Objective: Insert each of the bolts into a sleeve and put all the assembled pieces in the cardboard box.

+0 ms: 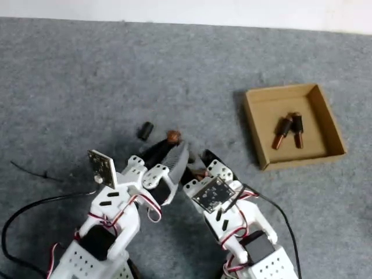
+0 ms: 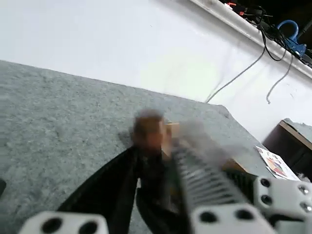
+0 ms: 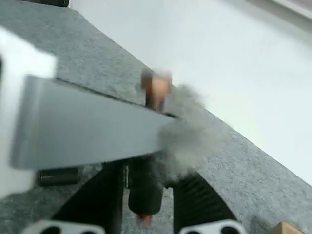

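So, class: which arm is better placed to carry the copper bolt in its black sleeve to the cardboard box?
Probably the right. The right gripper grips the black cylindrical sleeve with the copper bolt through it, and the open brown cardboard box lies on its side of the grey mat.

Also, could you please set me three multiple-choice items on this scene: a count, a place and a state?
1. Assembled pieces in the cardboard box: A one, B four, C two.
2. The loose sleeve lies: A in the box, B on the carpet, C under the box.
3. The right pincer is: A shut on a second sleeve, B wide open, C lying in the box.
Answers: C, two lie side by side; B, it rests on grey carpet apart from the box; A, the second sleeve sits between its fingers.
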Controlling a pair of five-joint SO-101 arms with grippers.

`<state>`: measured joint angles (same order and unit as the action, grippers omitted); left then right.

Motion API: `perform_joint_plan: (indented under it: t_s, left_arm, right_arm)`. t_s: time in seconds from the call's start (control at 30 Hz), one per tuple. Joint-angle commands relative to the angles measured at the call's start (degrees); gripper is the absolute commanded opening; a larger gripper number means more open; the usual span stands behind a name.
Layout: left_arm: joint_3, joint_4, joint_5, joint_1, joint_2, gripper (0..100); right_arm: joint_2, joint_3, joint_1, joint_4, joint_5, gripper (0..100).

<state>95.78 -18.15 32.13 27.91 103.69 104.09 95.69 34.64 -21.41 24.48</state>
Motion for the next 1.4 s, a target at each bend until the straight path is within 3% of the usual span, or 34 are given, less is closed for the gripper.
perform_joint_plan:
  t_s: [0.0,0.13,0.33,0.43,0.73,1.03,1.37]
  left_arm:
    - [1.36,-1.05,-0.18,0.40,0.92,29]
    - [1.10,-1.49,6.07,-1.01,1.10,30]
    - [-3.30,-1.32,19.25,-14.64,1.10,30]
    - [-3.65,-1.32,21.63,-18.42,1.10,30]
    - [-0.48,-1.41,18.55,-18.51,0.92,30]
    - [1.36,-3.43,8.35,-20.97,0.84,30]
    - [1.36,-8.35,5.27,-24.22,0.84,30]
  right_arm:
    - [1.01,6.55,-1.10,0.57,0.18,0.5]
    - [1.10,6.55,-1.10,-0.92,0.18,0.5]
    - [1.19,6.37,-2.51,-0.75,0.18,0.5]
    - [1.19,6.46,-4.18,-0.57,0.09,0.5]
    - [1.19,6.55,-8.48,-0.57,-0.09,0.5]
    - [1.10,6.55,-22.37,0.48,-17.14,0.5]
    - [0.84,6.46,-32.66,1.98,-18.37,0.5]
